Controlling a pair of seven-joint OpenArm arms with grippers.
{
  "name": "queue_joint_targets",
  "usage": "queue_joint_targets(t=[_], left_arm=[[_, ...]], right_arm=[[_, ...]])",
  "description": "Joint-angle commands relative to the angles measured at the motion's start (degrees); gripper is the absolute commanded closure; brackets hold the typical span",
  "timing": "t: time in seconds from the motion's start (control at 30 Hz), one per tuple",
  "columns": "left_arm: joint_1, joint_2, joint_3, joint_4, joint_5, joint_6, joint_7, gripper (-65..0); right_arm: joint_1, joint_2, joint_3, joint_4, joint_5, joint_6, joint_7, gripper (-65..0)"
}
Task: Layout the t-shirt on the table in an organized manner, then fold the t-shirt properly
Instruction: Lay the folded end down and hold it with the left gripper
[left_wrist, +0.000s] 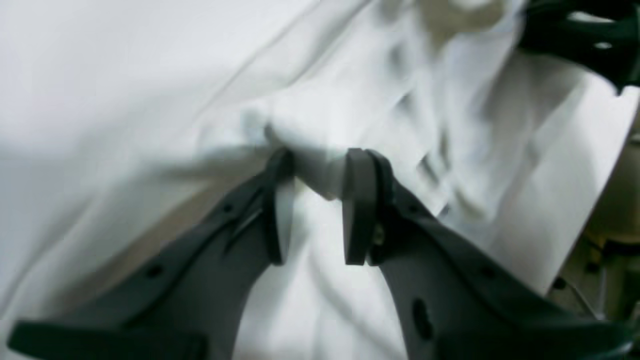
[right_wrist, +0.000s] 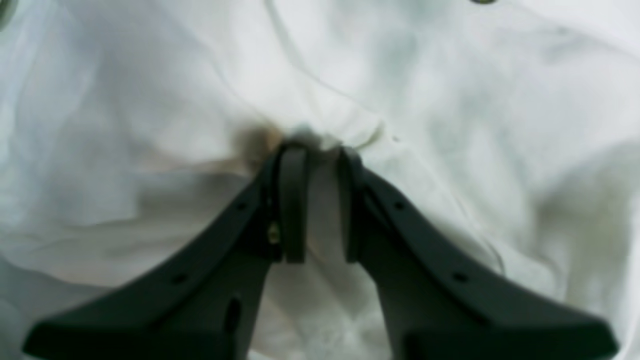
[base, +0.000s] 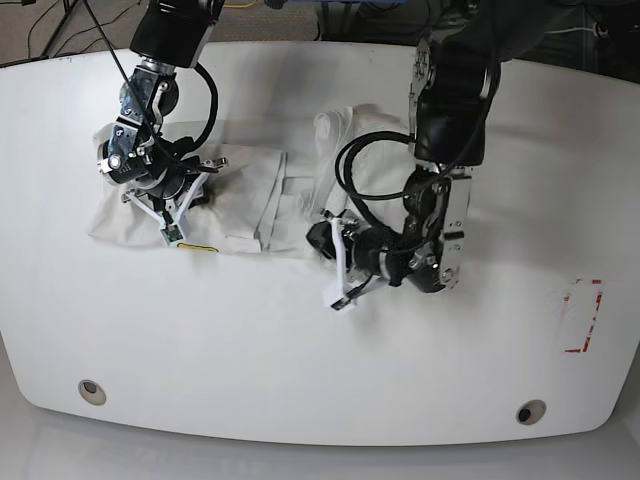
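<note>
T-shirt (base: 250, 195) graphic hidden, wrist views blurred

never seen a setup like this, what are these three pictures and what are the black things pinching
This is a robot with two arms working over a white table. The base picture looks down on everything from above. The other two come from small cameras mounted on each wrist, looking along the jaws.

On the table lies a crumpled white t-shirt. A red-outlined mark sits near one end of the table, and two round metal holes lie along the front edge.

The black forked things are the grippers. The left gripper has a bunched fold of the shirt between its jaws. The right gripper likewise pinches a bit of cloth. Both are holding the shirt, at opposite ends of it.
</note>
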Motion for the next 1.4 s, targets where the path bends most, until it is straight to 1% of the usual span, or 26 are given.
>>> queue_joint_targets(t=[0.0,0.1,0.17,0.3,0.43,0.57,0.7,0.73,1.0,1.17,1.27,1.37], left_arm=[[-2.9,0.1,1.4,-1.7,-1.0,-0.1,-2.1,-13.9],[-3.9,0.1,4.0,-2.1,-1.3,-0.1,-4.3,-13.9],[-4.4,0.1,5.6,-2.1,-3.3,-0.1,-5.6,-13.9],[-5.4,0.1,8.5,-2.1,-9.6,-0.1,-7.2,-13.9],[-5.5,0.1,7.6,-1.3,-14.4,-0.1,-7.1,-13.9],[-4.1,-0.3,5.5,4.9,-17.4,-0.1,-5.3,-13.9],[-0.1,-3.8,5.4,10.2,-18.6,-0.1,-2.9,-13.9],[1.6,-5.3,5.4,12.0,-18.9,-0.1,-2.5,-13.9],[13.2,-13.6,5.4,20.4,-19.5,-0.1,-2.7,-13.6],[18.9,-16.6,5.3,25.6,-19.4,-0.1,-4.2,-13.3],[21.0,-17.6,5.3,27.1,-19.0,-0.1,-5.5,-13.3],[21.9,-17.6,5.3,27.3,-17.3,-0.1,-6.4,-13.3]], right_arm=[[1.1,0.4,0.1,1.1,0.4,-0.1,0.7,-10.1],[1.2,0.4,-0.1,1.1,0.4,-0.1,0.7,-10.1],[1.3,0.3,-0.1,1.1,0.4,-0.1,0.7,-10.1],[1.4,0.3,-0.1,1.0,0.4,-0.1,0.7,-10.1],[1.5,0.3,-0.1,0.9,0.4,-0.1,0.7,-10.1],[1.5,0.3,-0.1,0.9,0.4,-0.1,0.7,-10.1],[1.5,0.1,-0.1,1.0,0.4,-0.1,0.7,-10.1],[1.5,-0.3,-0.1,1.0,0.4,-0.1,0.7,-10.1],[1.6,-0.4,-0.1,1.1,0.4,-0.1,0.7,-10.1],[1.5,-0.5,-0.1,1.1,0.4,-0.1,0.7,-10.1],[1.3,-0.5,-0.1,1.1,0.4,-0.1,0.7,-10.1],[1.3,-0.5,-0.1,1.1,0.4,-0.1,0.7,-10.1]])
